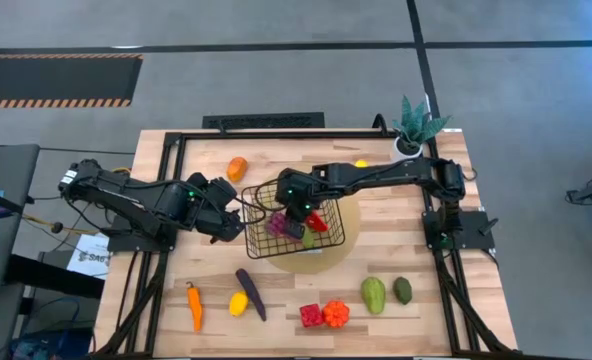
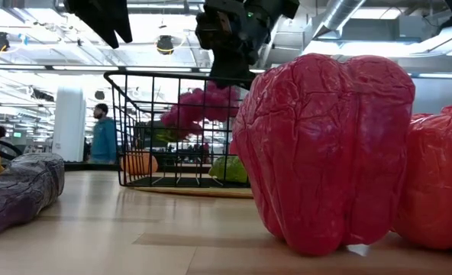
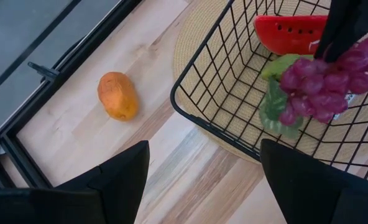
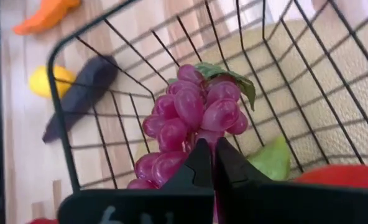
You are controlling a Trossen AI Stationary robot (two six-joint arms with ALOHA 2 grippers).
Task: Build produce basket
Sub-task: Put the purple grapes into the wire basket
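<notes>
Right end effector (image 4: 207, 163) is pinched shut on the grapes (image 4: 193, 121), hanging them inside the black wire basket (image 1: 328, 243), over its floor. The basket sits on the round tan mat (image 1: 321, 264) mid-counter (image 1: 426, 320) and already holds a watermelon slice (image 3: 289, 32) and a green piece (image 3: 276, 107).

Left end effector (image 1: 238, 213) is spread wide and empty, just beside the basket's left rim, not touching it.

Still out on the counter:
- orange fruit (image 1: 237, 168) behind the basket
- carrot (image 1: 194, 305), lemon (image 1: 238, 303), eggplant (image 1: 250, 293) front left
- red pepper (image 1: 310, 315), orange pepper (image 1: 336, 313) front centre
- two avocados (image 1: 374, 294) front right

Potted plant (image 1: 414, 125) at the back right corner.
</notes>
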